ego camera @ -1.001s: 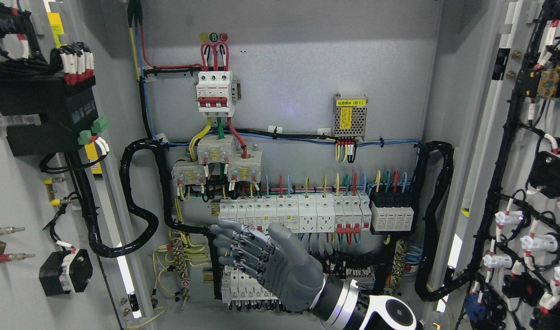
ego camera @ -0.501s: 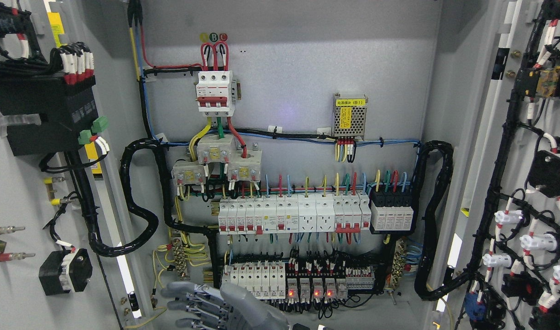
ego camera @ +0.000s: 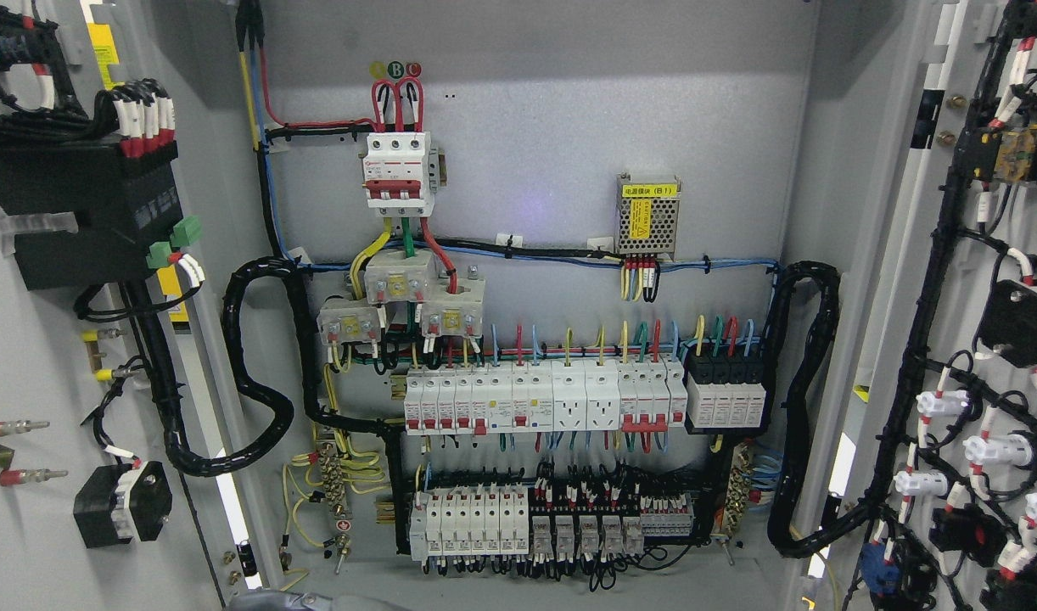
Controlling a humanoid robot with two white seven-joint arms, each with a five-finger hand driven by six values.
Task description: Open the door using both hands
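A hand [ego camera: 285,601], barely showing at the bottom edge, fingers unreadable, sits between both swung-open doors [ego camera: 35,339].

Both doors stand swung wide open. The left door [ego camera: 35,339] fills the left edge of the frame, its grey inner face carrying a black box, black cables and red-tipped pins. The right door [ego camera: 994,339] fills the right edge, its inner face lined with black wiring and white-and-red connectors.
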